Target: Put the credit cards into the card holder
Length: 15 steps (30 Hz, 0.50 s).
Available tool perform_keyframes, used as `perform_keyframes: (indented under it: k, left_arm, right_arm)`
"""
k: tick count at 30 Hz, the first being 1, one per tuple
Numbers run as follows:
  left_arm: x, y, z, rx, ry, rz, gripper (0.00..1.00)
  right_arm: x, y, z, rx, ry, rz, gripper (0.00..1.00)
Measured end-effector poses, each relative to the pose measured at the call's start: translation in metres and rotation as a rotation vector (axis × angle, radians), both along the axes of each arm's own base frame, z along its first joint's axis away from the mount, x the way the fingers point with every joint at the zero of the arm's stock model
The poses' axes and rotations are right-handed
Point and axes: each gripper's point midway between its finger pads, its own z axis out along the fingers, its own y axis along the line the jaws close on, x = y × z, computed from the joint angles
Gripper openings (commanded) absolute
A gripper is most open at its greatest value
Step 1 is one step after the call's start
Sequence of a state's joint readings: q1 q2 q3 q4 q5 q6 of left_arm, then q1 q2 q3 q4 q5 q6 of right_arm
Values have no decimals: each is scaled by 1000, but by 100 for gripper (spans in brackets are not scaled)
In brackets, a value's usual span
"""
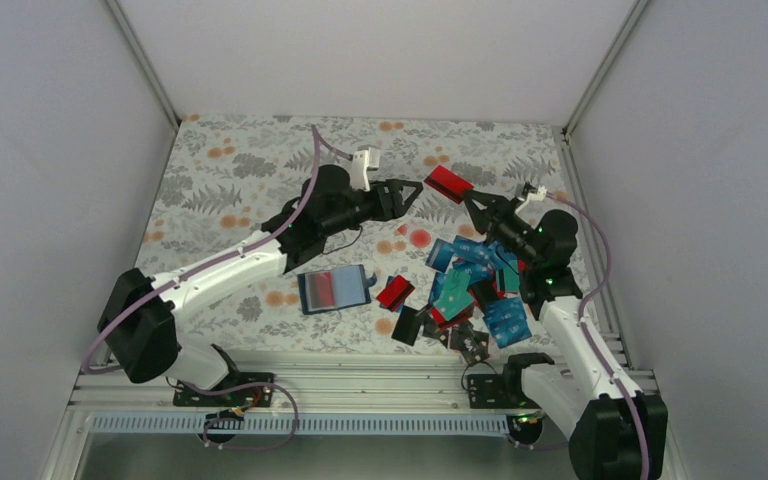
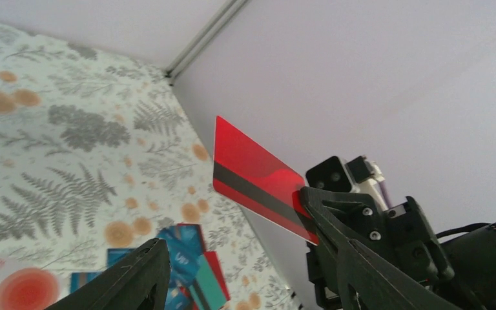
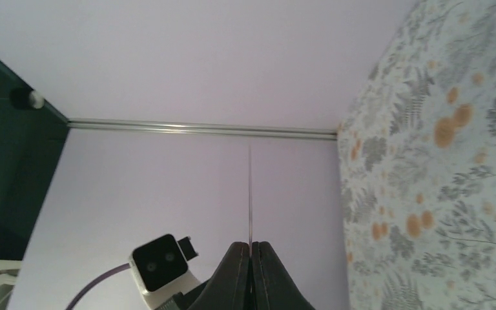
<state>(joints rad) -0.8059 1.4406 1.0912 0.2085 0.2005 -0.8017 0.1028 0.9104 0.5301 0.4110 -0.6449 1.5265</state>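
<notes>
— Card holder count?
— One, near centre.
— And credit cards?
— One red card raised far right; the overlapping near-right heap defies exact counting, over ten.

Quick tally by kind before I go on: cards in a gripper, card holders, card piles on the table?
red card in the right gripper: 1
card holder: 1
card pile, too overlapped to count card by card: 1
Total: 3

Plain white walls enclose a tabletop printed with ferns.
</notes>
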Motion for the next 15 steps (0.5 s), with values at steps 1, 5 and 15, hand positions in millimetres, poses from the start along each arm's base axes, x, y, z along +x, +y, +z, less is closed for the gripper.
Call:
perform_keyframes:
  k: [1,5,15]
  left_arm:
    - [-1,-1,2,-13,-6,-7,63]
    - [-4,-7,23,-97,-63,-47,62]
    - [-8,-17,42,-193,-117,-103,50]
  right_arm:
    - [0,1,5,15,-10,1,4]
    - [-3,9,20,66,-46,9,4]
    - [-11,27,45,150,-102,15,4]
